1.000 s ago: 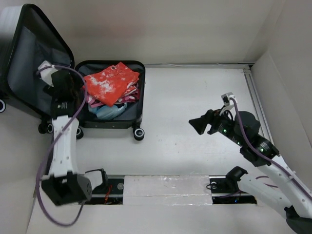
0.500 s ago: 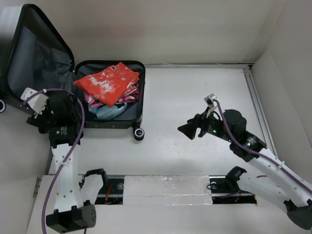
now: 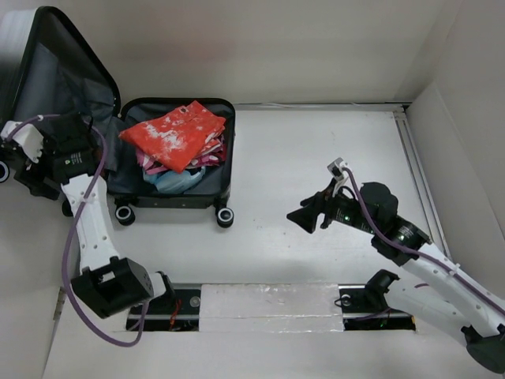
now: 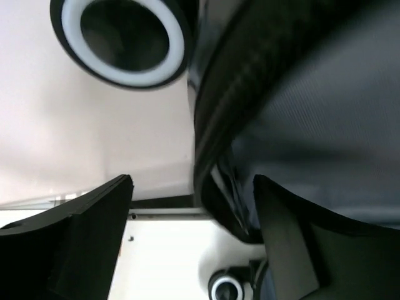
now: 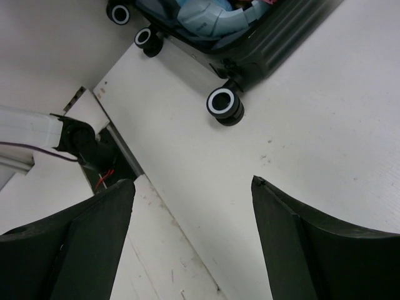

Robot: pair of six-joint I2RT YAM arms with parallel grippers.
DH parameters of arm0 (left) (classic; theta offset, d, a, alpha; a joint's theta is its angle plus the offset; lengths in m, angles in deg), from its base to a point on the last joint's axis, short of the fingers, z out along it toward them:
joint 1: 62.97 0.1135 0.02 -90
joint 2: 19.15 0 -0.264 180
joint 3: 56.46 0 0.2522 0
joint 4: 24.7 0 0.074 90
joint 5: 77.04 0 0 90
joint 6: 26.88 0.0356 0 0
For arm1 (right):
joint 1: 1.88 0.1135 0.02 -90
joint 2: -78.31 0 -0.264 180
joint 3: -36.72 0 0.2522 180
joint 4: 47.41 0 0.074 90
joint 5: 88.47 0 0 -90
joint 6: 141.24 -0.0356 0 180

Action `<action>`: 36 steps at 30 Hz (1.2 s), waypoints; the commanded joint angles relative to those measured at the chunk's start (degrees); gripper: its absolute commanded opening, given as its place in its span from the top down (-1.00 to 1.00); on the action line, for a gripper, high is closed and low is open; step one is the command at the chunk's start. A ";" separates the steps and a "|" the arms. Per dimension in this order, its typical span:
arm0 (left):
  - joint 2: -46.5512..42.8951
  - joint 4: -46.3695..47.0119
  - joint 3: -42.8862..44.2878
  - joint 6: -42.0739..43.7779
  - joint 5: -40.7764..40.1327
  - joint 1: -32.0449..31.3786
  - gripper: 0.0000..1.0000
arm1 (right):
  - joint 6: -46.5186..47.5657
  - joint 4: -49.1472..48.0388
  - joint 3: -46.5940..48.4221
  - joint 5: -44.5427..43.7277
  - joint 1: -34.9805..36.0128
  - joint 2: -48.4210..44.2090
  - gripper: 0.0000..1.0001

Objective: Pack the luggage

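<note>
The luggage [image 3: 223,170] lies open at the far left, its dark-lined lid [image 3: 55,87] standing up and its base filled with clothes. A red-orange patterned garment [image 3: 177,134] tops the pile, over a blue one [image 3: 175,182]. My left gripper [image 3: 88,150] is at the lid's lower left edge. In the left wrist view it [image 4: 194,181] is open, and the lid's black rim [image 4: 209,125] runs between its fingers, apart from both. My right gripper [image 3: 301,219] hangs open over bare table right of the luggage, nothing between its fingers [image 5: 294,244].
Luggage wheels [image 3: 225,216] stick out toward the arms; one wheel [image 4: 125,37] is close above my left fingers. White walls enclose the table on the left, back and right. A taped metal rail [image 3: 268,304] with cables runs along the near edge.
My left arm has swung left from the base's left side to the lid's outer edge. My right gripper has shifted a little left and down, still open.
</note>
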 commanded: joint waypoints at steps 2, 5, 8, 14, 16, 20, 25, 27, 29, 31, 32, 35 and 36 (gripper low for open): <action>1.60 -0.60 2.44 1.45 -0.67 1.53 -0.25 | 0.87 -2.57 -0.95 -0.50 0.99 -0.69 -0.62; 4.05 -0.66 5.94 1.46 -1.19 1.53 0.08 | 0.87 -2.57 -0.95 -1.04 0.99 -0.69 -0.62; 5.91 -2.08 11.22 0.32 2.04 1.53 0.93 | 0.87 -2.57 -0.95 -1.04 0.99 0.54 -0.62; -6.35 4.15 3.18 2.69 10.66 -13.96 1.00 | 0.87 -3.18 -0.95 -2.96 1.52 2.74 -0.62; -10.77 7.23 -1.67 4.01 12.16 -21.80 1.00 | 0.87 -3.70 -0.43 -2.97 1.52 3.44 -0.62; -16.76 10.65 -12.40 1.56 21.43 -38.17 1.00 | 0.35 -3.71 0.80 -4.02 1.52 5.20 -0.62; -14.94 19.09 -23.92 8.56 58.48 -40.30 0.40 | -0.88 -3.71 4.14 -8.05 1.52 6.61 -0.62; -14.31 20.07 -24.54 10.59 65.01 -40.30 -0.02 | -1.41 -3.10 5.54 -9.81 1.52 7.14 -0.62; -13.78 20.67 -23.15 12.61 69.88 -40.30 -0.26 | -2.02 -3.09 6.25 -11.66 1.52 7.74 -0.62; -13.00 20.68 -21.39 16.22 79.98 -40.30 -0.79 | -2.03 -2.57 6.95 -14.29 1.52 8.36 -0.62; -10.64 19.64 -18.77 17.27 83.85 -40.30 -0.95 | -2.03 -2.57 6.96 -15.00 1.52 8.37 -0.62; -3.71 16.20 -14.37 20.53 98.54 -41.43 -0.99 | -2.03 -2.57 9.05 -17.55 1.52 11.26 -0.62; -2.19 16.20 -13.65 20.53 99.95 -43.27 -0.99 | -2.55 -2.57 9.07 -17.56 1.52 12.48 -0.62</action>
